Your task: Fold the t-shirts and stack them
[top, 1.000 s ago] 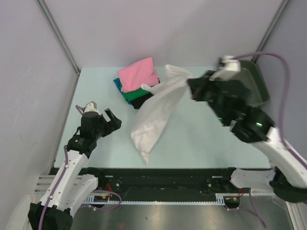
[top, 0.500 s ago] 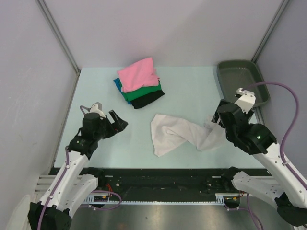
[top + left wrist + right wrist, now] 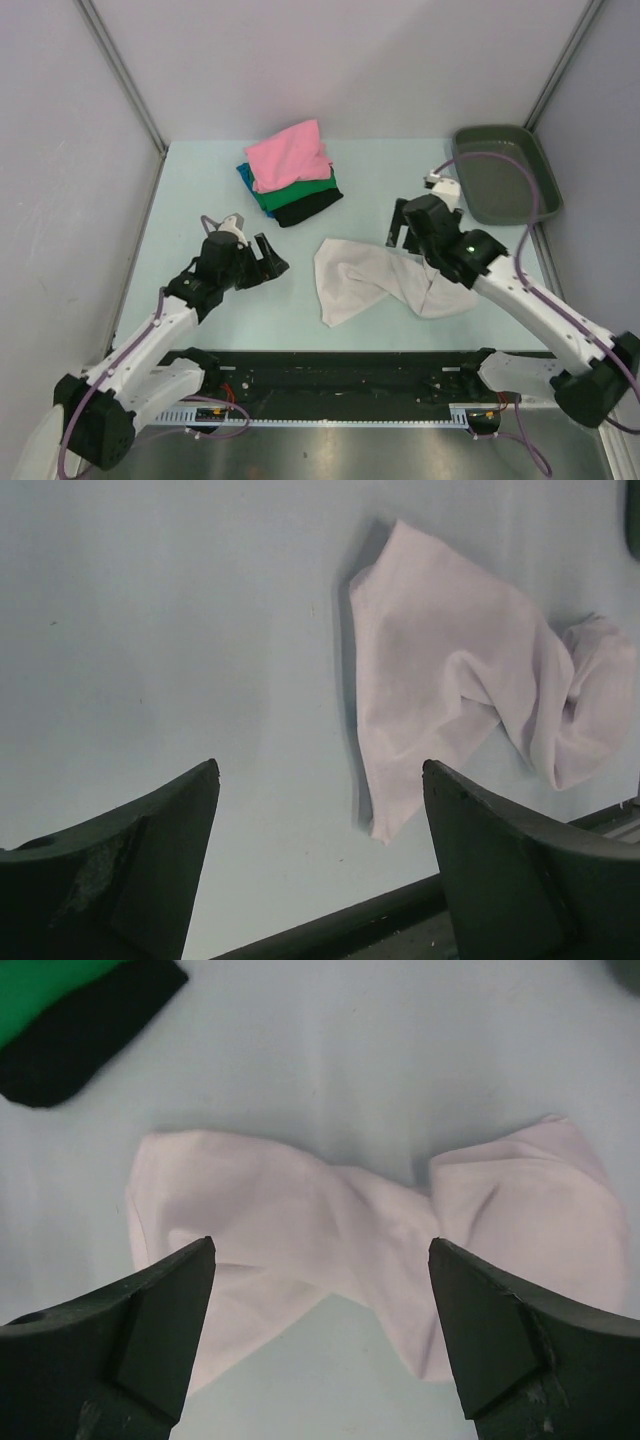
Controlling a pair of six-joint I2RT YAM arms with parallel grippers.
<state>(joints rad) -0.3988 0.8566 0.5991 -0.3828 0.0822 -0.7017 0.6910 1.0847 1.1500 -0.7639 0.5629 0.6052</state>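
A plain white t-shirt (image 3: pixel 372 280) lies crumpled and twisted on the table, held by nothing. Folded t-shirts form a stack at the back: pink (image 3: pixel 290 153) on top, then green, with black and teal-blue (image 3: pixel 244 174) beneath. My right gripper (image 3: pixel 400 232) hovers open above the white t-shirt (image 3: pixel 300 1210), its fingers spread wide over the twisted middle. The left gripper (image 3: pixel 268 258) is open just left of the shirt, low over bare table. In the left wrist view the white t-shirt (image 3: pixel 450 680) lies ahead to the right of the open left gripper (image 3: pixel 320 770).
A dark grey-green tray (image 3: pixel 503 190) sits at the back right, behind the right arm. The black shirt (image 3: pixel 90 1030) and green shirt (image 3: pixel 40 990) of the stack show at the upper left of the right wrist view. The table's front rail (image 3: pixel 400 920) runs close below the left fingers.
The right gripper opened and let the hanging white t-shirt drop flat onto the table, then swung back left over it. The left arm moved right toward the shirt.
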